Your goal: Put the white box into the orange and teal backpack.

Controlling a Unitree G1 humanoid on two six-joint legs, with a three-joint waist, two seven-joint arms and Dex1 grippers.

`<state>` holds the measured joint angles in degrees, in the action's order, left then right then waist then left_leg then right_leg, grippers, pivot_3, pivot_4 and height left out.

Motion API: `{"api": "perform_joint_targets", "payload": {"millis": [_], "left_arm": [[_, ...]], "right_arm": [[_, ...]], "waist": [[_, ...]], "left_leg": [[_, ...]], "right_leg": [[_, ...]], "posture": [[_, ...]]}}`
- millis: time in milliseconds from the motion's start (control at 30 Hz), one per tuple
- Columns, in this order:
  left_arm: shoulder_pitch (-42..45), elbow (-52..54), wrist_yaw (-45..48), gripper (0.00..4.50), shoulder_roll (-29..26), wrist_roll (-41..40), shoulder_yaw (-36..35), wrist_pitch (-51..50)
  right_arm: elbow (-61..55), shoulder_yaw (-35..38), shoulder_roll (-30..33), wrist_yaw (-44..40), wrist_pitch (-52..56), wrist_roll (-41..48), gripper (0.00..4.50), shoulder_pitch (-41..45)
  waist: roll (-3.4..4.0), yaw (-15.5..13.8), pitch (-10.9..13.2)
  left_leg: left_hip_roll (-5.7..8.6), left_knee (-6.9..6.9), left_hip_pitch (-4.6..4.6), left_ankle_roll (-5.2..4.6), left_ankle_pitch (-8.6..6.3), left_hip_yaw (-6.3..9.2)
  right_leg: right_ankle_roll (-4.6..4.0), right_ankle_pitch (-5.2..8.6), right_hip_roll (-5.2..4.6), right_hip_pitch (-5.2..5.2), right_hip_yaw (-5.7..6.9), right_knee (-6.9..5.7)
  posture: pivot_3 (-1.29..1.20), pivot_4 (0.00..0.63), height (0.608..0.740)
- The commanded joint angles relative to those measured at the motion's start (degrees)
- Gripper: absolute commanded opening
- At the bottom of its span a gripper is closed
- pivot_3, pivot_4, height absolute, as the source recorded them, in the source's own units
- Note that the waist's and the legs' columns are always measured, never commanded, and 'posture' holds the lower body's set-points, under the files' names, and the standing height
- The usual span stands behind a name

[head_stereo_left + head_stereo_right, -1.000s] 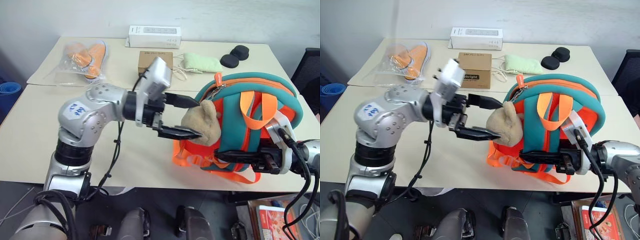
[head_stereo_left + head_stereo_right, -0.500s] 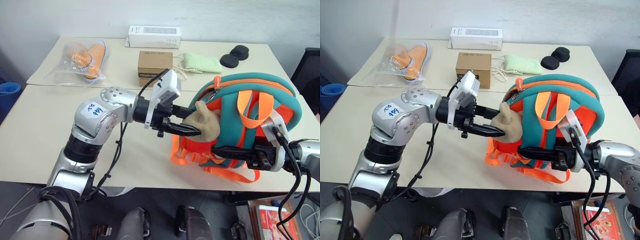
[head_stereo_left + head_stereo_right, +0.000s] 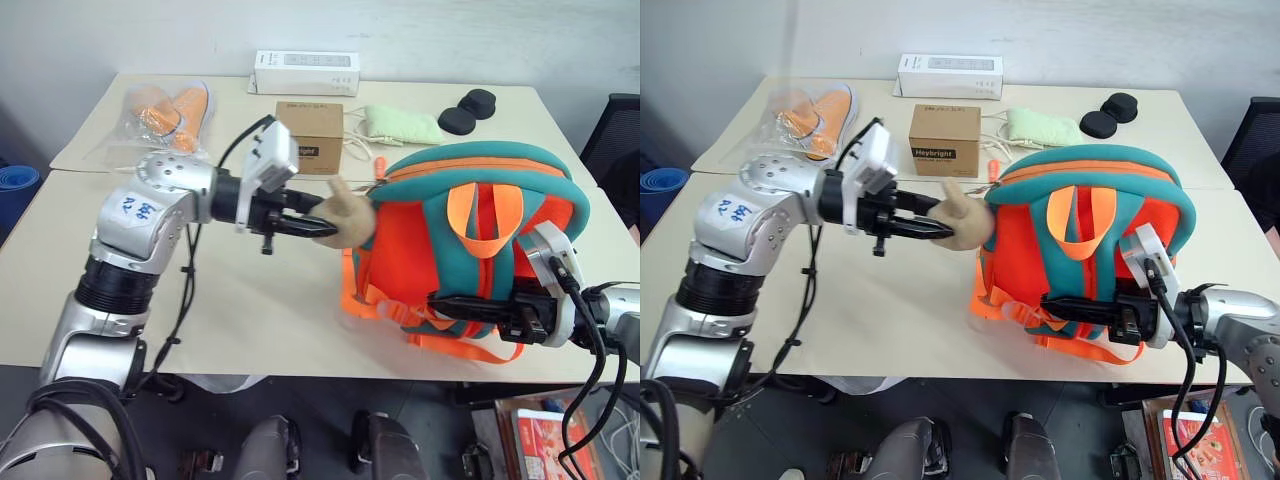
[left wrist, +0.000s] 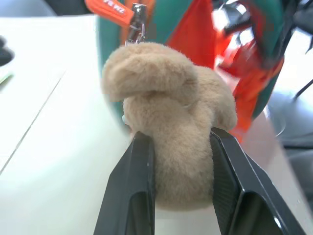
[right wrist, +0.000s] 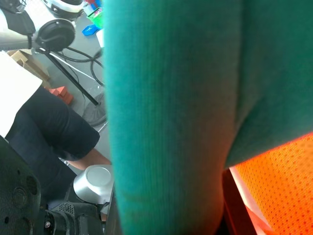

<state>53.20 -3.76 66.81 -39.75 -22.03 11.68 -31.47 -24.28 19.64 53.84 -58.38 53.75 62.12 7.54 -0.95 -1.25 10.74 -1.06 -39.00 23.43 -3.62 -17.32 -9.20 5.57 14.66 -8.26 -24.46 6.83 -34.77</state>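
Fingers of the left gripper [image 3: 312, 228] pinch the tan plush toy [image 4: 171, 127] on the orange and teal backpack [image 3: 470, 240], while the right gripper [image 3: 450, 305] clamps shut on a strap low on its front.

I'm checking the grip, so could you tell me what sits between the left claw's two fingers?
The tan plush toy hanging from the orange and teal backpack, seen in the left wrist view.
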Motion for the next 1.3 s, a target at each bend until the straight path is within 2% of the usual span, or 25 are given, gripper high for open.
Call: {"api": "perform_joint_targets", "payload": {"millis": [33,167,267,400,533,600,633,733,833,867,1000,1133,1167,1233,1300], "left_arm": [[0.64,-2.65,1.42,1.07,-1.13,2.14,-1.33,3.41],[1.66,-4.03,2.04,1.07,-0.34,1.65,-1.98,2.23],[-2.0,-1.63,3.87,1.07,-0.63,5.13,1.92,6.3],[-4.75,-0.18,1.0,1.07,3.86,11.47,7.39,12.73],[-4.64,-4.8,-1.96,1.07,4.95,25.54,15.62,29.67],[-2.04,-12.4,-10.27,1.07,5.25,37.21,20.47,41.01],[-1.48,-14.71,-11.35,1.07,6.58,38.29,20.95,43.16],[-2.47,-14.75,-8.37,1.07,11.07,31.03,17.15,38.37],[-4.89,-10.79,-4.07,1.07,11.36,24.22,12.13,29.82],[-5.78,-9.35,-2.57,1.77,10.78,22.23,10.6,26.82],[-11.53,-0.95,3.97,2.99,4.01,12.22,2.81,14.33],[-16.36,3.63,9.28,4.33,-5.64,1.38,-7.91,3.25],[-17.08,4.1,10.01,4.5,-7.6,-0.96,-10.57,1.15],[-17.77,4.6,10.4,4.5,-11.77,-5.54,-16.51,-4.04],[-17.37,4.98,9.56,4.5,-15.28,-9.32,-21.61,-9.29]], "right_arm": [[-0.5,4.01,-0.29,-0.66,-0.61,2.71,0.0,-1.14],[-0.34,4.24,-0.57,-0.65,-1.44,2.1,0.0,-2.32],[0.38,4.24,-1.25,-0.3,-2.3,1.61,0.0,-2.46],[1.17,3.37,-1.67,1.88,-2.72,0.68,0.0,-1.51],[1.0,3.15,-1.7,1.85,-3.05,0.37,0.0,-1.34],[0.8,3.26,-1.62,1.66,-3.25,0.25,0.0,-1.73],[0.71,3.34,-1.58,1.64,-3.49,-0.02,0.0,-1.94],[0.55,3.59,-1.76,2.27,-4.16,-0.72,0.0,-2.15],[1.28,4.3,-0.79,1.89,-3.83,-1.18,0.0,-2.81],[1.72,4.6,-0.05,1.25,-3.58,-1.41,0.73,-3.21],[6.06,9.33,5.52,-3.81,-4.34,-4.62,2.04,-5.68],[14.8,18.48,14.63,-15.3,-6.53,-10.94,3.51,-11.2],[17.84,20.44,16.59,-18.09,-8.11,-13.31,3.86,-12.45],[26.69,23.81,20.7,-22.35,-10.69,-16.99,4.46,-12.32],[34.49,25.64,23.87,-25.5,-13.23,-19.99,4.46,-11.12]], "waist": [[0.0,-0.12,0.0],[0.0,-0.14,0.0],[0.0,0.08,0.0],[0.0,-0.02,0.0],[0.0,-0.21,0.0],[0.0,-0.27,0.0],[0.0,-0.35,0.0],[0.03,-0.33,-0.03],[0.03,-0.23,-0.02],[0.03,-0.13,-0.02],[0.04,0.28,-0.02],[0.05,0.71,-0.01],[0.06,0.74,-0.01],[0.05,0.9,0.0],[0.06,0.78,0.0]], "left_leg": [[0.0,-0.01,0.03,-0.01,0.0,0.0],[0.04,-0.01,0.07,-0.05,-0.02,0.08],[0.04,0.0,0.08,-0.05,-0.02,0.07],[0.02,0.02,0.02,-0.03,-0.03,0.0],[0.07,-0.02,0.05,-0.06,-0.02,0.01],[0.07,-0.01,0.04,-0.08,-0.03,0.02],[0.08,-0.01,0.04,-0.09,-0.04,0.05],[0.1,-0.01,0.01,-0.22,-0.12,0.08],[0.09,-0.02,0.05,-0.28,-0.15,0.09],[0.09,-0.02,0.08,-0.27,-0.15,0.1],[0.08,-0.05,0.17,-0.25,-0.14,0.09],[0.07,-0.1,0.08,-0.26,-0.12,0.04],[0.06,-0.1,0.08,-0.26,-0.12,0.04],[0.05,-0.1,0.06,-0.25,-0.12,0.06],[0.09,-0.09,0.06,-0.27,-0.13,0.09]], "right_leg": [[0.0,0.0,-0.01,-0.01,0.0,0.0],[0.0,0.0,-0.11,0.01,-0.12,0.03],[0.0,0.0,-0.09,0.0,-0.12,0.04],[0.0,0.0,-0.05,0.01,-0.1,0.01],[0.0,0.0,-0.12,-0.01,-0.11,0.01],[0.0,0.0,-0.14,0.0,-0.13,0.01],[0.01,-0.01,-0.18,0.0,-0.14,0.02],[0.03,-0.02,-0.25,0.07,-0.14,0.04],[0.03,-0.02,-0.27,0.04,-0.13,0.07],[0.03,-0.02,-0.26,0.03,-0.11,0.08],[0.03,-0.02,-0.21,-0.04,-0.03,0.06],[0.04,-0.01,-0.17,0.04,0.2,0.0],[0.04,-0.01,-0.16,0.03,0.31,0.0],[0.05,-0.01,-0.16,0.07,0.5,0.02],[0.05,-0.01,-0.21,0.09,0.54,0.06]], "posture": [[0.0,0.15,0.74],[0.0,0.15,0.74],[0.0,0.15,0.74],[0.0,0.15,0.74],[0.0,0.15,0.74],[0.0,0.15,0.74],[0.0,0.15,0.74],[0.0,0.15,0.74],[0.0,0.15,0.74],[0.0,0.15,0.74],[0.0,0.15,0.74],[0.0,0.15,0.74],[0.0,0.15,0.74],[0.0,0.15,0.74],[0.0,0.15,0.74]]}}
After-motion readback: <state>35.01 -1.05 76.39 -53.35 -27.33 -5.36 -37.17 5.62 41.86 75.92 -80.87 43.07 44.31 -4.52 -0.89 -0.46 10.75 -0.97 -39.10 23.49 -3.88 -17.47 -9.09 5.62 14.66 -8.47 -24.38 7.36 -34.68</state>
